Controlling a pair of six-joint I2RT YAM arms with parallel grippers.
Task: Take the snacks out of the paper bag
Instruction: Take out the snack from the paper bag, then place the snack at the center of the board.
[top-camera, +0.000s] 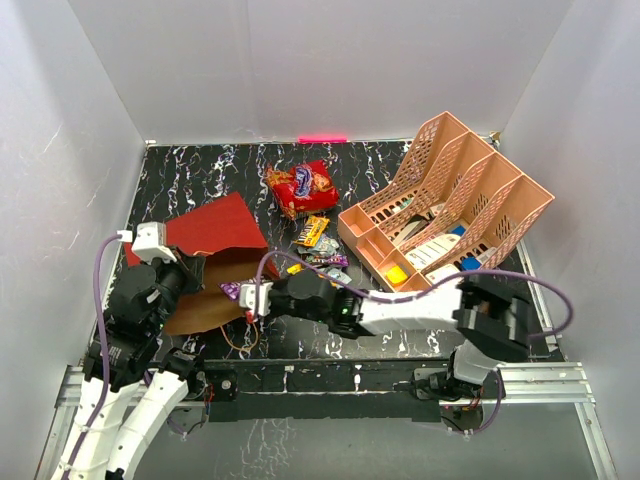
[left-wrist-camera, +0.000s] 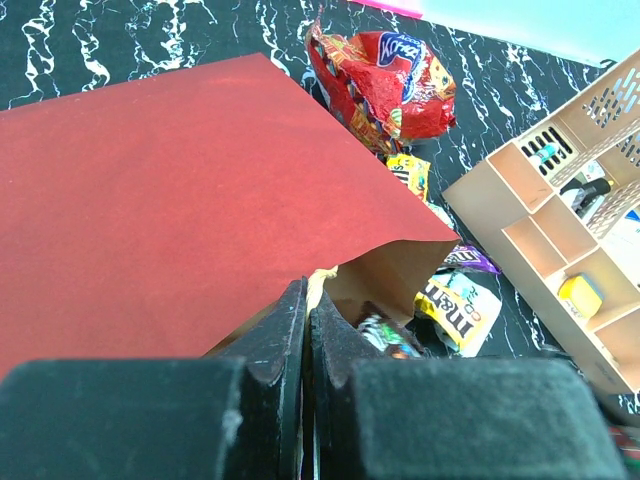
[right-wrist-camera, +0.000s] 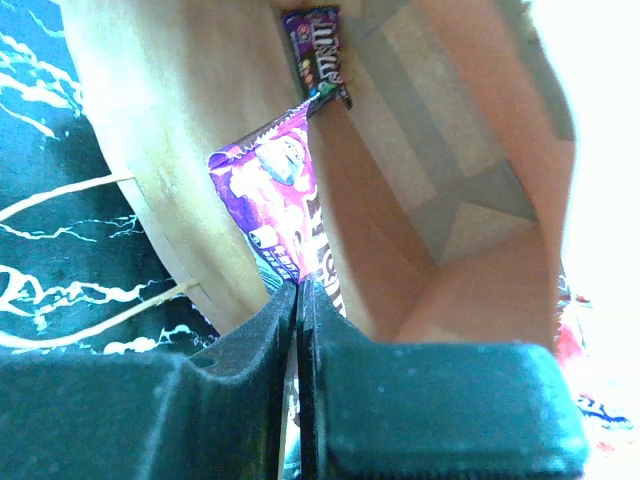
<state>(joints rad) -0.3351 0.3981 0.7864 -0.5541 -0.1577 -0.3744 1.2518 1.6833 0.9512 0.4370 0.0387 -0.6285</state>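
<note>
Nearest to us, the right gripper has its two matte black fingers pressed together on the lower edge of a glossy purple packet. The packet's crinkled foil carries pale print that we cannot read. Just beyond those fingertips, deeper in, a small dark brown packet shows the m&m's name in white letters. Both lie inside the paper bag, whose inner walls are plain brown kraft with folded seams at the bottom. To the left of this hand, the thin cream handle loops trail onto the black, white-veined table. The left gripper is likewise closed to a hair-thin slit, and we see it pinching a cream handle on the bag's upper wall at the mouth. That smooth, flat red sheet spreads away from the fingers and to their left. Just right of these fingertips, at the mouth, a yellow packet lies with m&m's printed in dark letters. Farther ahead and to the right sits the chip bag, red-orange, shiny and heavily creased, with a blue oval logo whose white script we cannot make out. Well to the right of the hand stands a peach plastic organizer with lattice walls and square compartments.
</note>
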